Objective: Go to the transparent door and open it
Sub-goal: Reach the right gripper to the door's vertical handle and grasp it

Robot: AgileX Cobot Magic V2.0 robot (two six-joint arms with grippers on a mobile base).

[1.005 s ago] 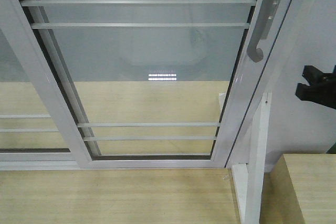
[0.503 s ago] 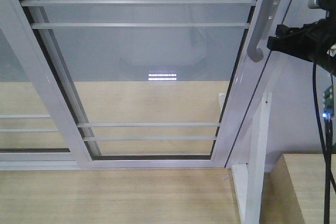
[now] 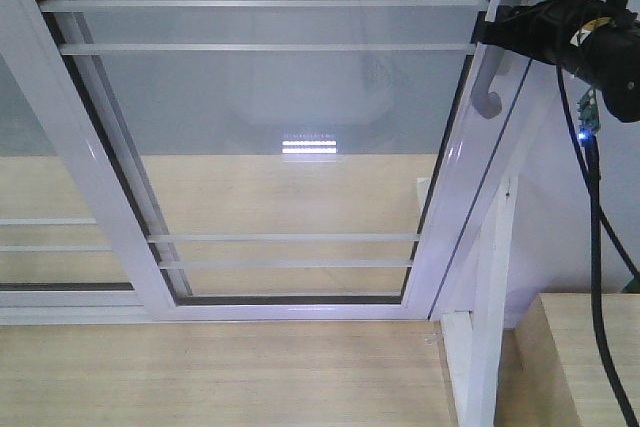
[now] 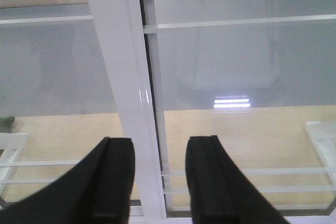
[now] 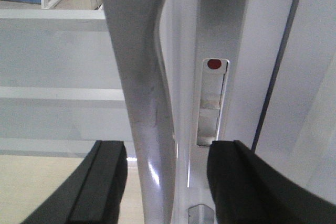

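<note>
Handle (image 5: pixel 142 103) close-up only comes from the right wrist cam: right gripper (image 5: pixel 165 153) spread open either side of it, latch (image 5: pixel 212 103) (red dot) just beside. Front cam has the transparent door (image 3: pixel 290 147) filling the middle, arm (image 3: pixel 570 27) higher and closer to its right stile than half a second back. Left gripper (image 4: pixel 160 145) open too, facing a white upright (image 4: pixel 118 77). Wall (image 3: pixel 590 207) hugs the handle side.

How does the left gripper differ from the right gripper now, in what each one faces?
The right gripper straddles the curved handle of the transparent door, beside a latch slot with a red dot; the left gripper faces only a plain white stile without handle. The right gripper shows in the front view, up by the handle; the left gripper does not. Both have black fingers and stand open, gripping nothing.
</note>
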